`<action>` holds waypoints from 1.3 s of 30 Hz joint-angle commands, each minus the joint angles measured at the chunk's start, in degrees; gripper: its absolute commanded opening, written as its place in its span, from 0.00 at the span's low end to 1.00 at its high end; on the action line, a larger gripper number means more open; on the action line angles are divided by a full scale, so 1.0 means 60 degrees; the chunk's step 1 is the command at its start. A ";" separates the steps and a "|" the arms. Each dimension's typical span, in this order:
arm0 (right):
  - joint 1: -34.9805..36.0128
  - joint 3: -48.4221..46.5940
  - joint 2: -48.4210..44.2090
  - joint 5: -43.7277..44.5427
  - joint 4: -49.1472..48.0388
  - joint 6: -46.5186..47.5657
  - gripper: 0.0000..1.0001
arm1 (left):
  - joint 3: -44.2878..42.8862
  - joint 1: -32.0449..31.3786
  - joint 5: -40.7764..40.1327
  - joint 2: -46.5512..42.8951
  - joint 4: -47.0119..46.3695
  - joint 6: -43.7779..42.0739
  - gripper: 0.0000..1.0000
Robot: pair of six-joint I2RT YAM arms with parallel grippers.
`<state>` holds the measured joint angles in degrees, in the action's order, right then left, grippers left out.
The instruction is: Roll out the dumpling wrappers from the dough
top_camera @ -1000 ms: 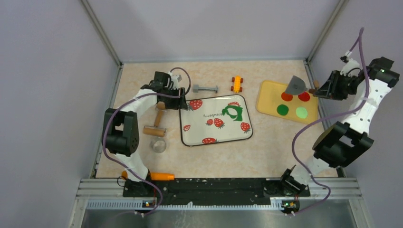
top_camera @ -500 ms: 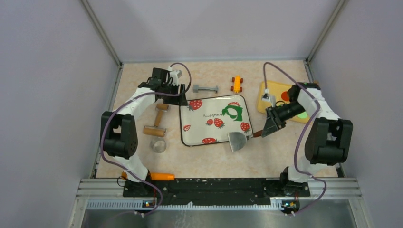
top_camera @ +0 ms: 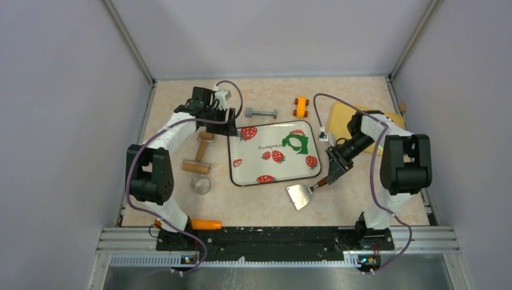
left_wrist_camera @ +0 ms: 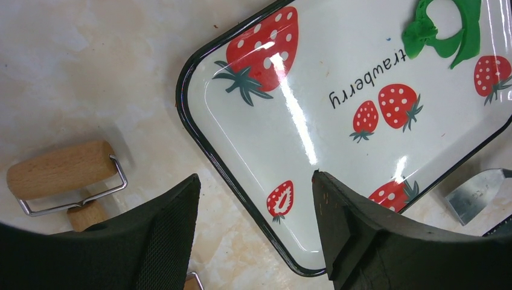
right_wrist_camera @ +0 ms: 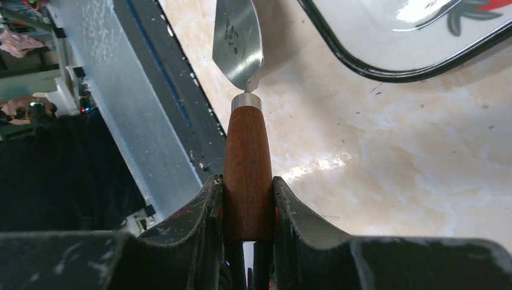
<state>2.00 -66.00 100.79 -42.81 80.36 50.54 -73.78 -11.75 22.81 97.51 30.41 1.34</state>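
Observation:
The dough (top_camera: pixel 296 143) is a dark green flattened sheet with a round hole, lying at the far right of the strawberry-print tray (top_camera: pixel 247 172); it also shows at the top right of the left wrist view as the dough (left_wrist_camera: pixel 447 30). My left gripper (top_camera: pixel 216 121) hovers open over the tray's far left corner, and the left gripper (left_wrist_camera: pixel 253 181) has nothing between its fingers. My right gripper (top_camera: pixel 334 168) is near the tray's front right corner, shut on a scraper's wooden handle (right_wrist_camera: pixel 247 169). The metal blade (top_camera: pixel 300 194) points toward the near edge. The dumpling wrappers are hidden.
A wooden roller (top_camera: pixel 198 164) and a clear round cutter (top_camera: pixel 201 184) lie left of the tray. A bolt (top_camera: pixel 261 112) and an orange toy car (top_camera: pixel 300 107) sit behind it. The right arm covers much of the yellow tray (top_camera: pixel 339 118). An orange object (top_camera: pixel 205 224) lies at the near rail.
My right arm has swung from over the yellow tray down to the strawberry tray's front right corner, carrying the scraper. The left gripper's jaws have spread a little wider.

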 commanded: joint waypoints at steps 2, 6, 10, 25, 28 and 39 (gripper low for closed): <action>0.0267 0.0191 -0.0057 -0.0014 -0.0676 -0.0152 0.00 | 0.0072 -0.0034 -0.0110 -0.0434 -0.0044 -0.0136 0.72; 0.0281 0.0223 -0.0065 0.0047 -0.0961 -0.0504 0.00 | 0.0110 -0.0036 -0.0056 -0.0419 -0.0086 -0.0136 0.72; 0.0270 0.0311 -0.0135 0.0255 -0.1348 -0.0936 0.07 | 0.0113 -0.0035 -0.0003 -0.0396 -0.0103 -0.0136 0.72; 0.0235 -0.0323 0.0153 0.0784 -0.1453 -0.1373 0.43 | 0.0111 -0.0034 0.0027 -0.0331 -0.0053 -0.0136 0.76; 0.0021 -0.0933 0.0453 0.0951 -0.1286 -0.1274 0.44 | 0.0021 -0.0031 -0.0139 -0.0320 0.0005 -0.0312 0.77; -0.0905 -0.4442 0.1663 0.1744 -0.1769 -0.1738 0.51 | -0.1994 0.0201 -0.1531 0.0299 0.0815 -0.1182 0.99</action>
<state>-3.36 -85.23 109.73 -34.44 72.44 42.22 -78.94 -11.33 16.97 98.67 34.63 -2.79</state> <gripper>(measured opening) 0.495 0.977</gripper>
